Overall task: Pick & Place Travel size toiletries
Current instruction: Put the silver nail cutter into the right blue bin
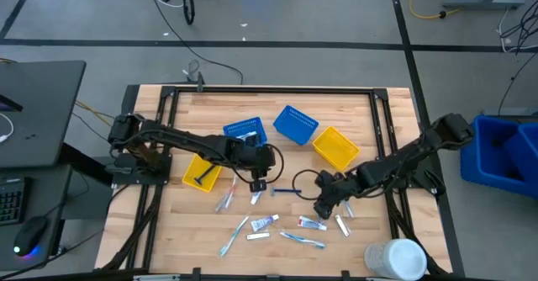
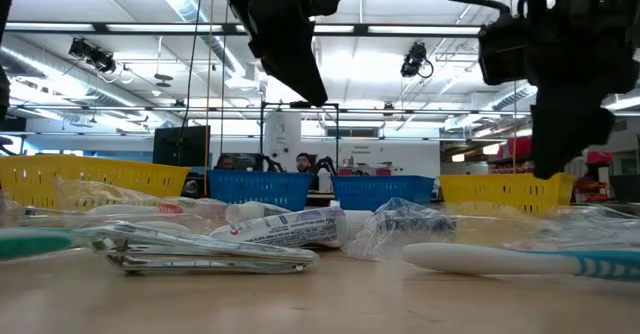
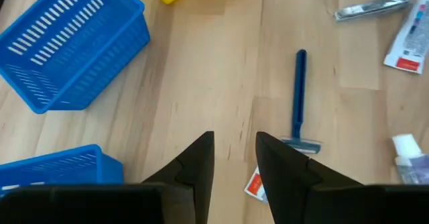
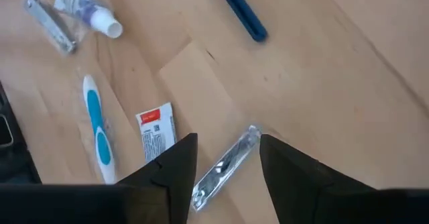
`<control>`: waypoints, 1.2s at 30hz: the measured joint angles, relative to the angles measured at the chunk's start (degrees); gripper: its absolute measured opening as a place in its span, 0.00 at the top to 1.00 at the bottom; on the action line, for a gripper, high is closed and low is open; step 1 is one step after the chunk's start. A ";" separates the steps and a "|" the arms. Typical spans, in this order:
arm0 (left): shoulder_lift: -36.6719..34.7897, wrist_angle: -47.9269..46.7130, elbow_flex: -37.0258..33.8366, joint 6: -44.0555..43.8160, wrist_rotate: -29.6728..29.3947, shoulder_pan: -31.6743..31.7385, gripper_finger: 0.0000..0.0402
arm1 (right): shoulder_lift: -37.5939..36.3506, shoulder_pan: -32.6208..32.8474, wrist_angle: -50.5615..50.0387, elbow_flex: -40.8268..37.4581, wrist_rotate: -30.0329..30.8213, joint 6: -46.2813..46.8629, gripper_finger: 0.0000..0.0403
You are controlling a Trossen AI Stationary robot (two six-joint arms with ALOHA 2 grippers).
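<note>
Small toiletries lie scattered on the wooden table's near half: white tubes (image 1: 263,223), teal-and-white toothbrushes (image 1: 234,235) and a dark blue razor (image 1: 284,191). My left gripper (image 1: 259,182) hangs open above the table. In its wrist view (image 3: 234,143) the razor (image 3: 299,96) lies just beyond the fingers, and a white-and-red tube (image 3: 253,184) lies below one finger. My right gripper (image 1: 324,207) is open too. In its wrist view (image 4: 228,147) a metal nail clipper (image 4: 224,163) lies on the table below the gap, beside a white-and-red tube (image 4: 155,133) and a toothbrush (image 4: 97,127). The low view shows both grippers off the tabletop.
Two blue mesh baskets (image 1: 245,131) (image 1: 295,124) and a yellow one (image 1: 336,147) stand toward the far side. Another yellow basket (image 1: 202,172), left of my left gripper, holds a dark item. A large white cylinder (image 1: 395,258) stands at the near right corner.
</note>
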 joint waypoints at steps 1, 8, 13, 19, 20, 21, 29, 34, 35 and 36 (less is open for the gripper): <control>0.00 -0.01 0.00 0.00 0.00 0.01 0.70 | 0.00 0.49 0.05 -0.21 0.15 1.86 0.58; 0.00 -0.02 0.00 0.20 0.00 0.06 0.71 | 2.23 3.45 0.74 -1.16 0.24 9.82 0.55; 0.00 0.00 -0.02 0.35 0.02 0.06 0.71 | 6.93 4.21 4.01 -1.18 -1.72 10.37 0.56; 0.00 0.01 -0.02 1.09 0.07 0.06 0.71 | 10.68 4.23 6.91 -1.12 -3.08 10.29 0.57; 0.00 0.04 -0.02 1.11 0.19 0.06 0.71 | 10.87 4.23 6.86 -1.12 -3.08 10.24 0.58; 0.00 0.04 -0.02 1.11 0.24 0.06 0.71 | 10.93 4.21 6.71 -1.10 -3.08 10.23 0.58; -0.02 -0.16 -0.02 1.18 0.21 0.06 0.71 | 11.04 4.21 5.50 -1.11 -2.65 7.42 0.73; -0.65 -6.02 -0.09 0.31 -0.14 -0.44 0.71 | 11.01 4.05 6.36 -1.13 -2.69 5.72 0.85; -0.96 -6.94 -0.09 -0.63 -0.14 -0.59 0.71 | 10.78 4.02 6.51 -1.12 -2.71 5.11 0.85; -1.44 -8.61 -0.09 -1.42 -0.11 -0.72 0.71 | 10.56 3.92 6.72 -1.12 -2.73 4.13 0.86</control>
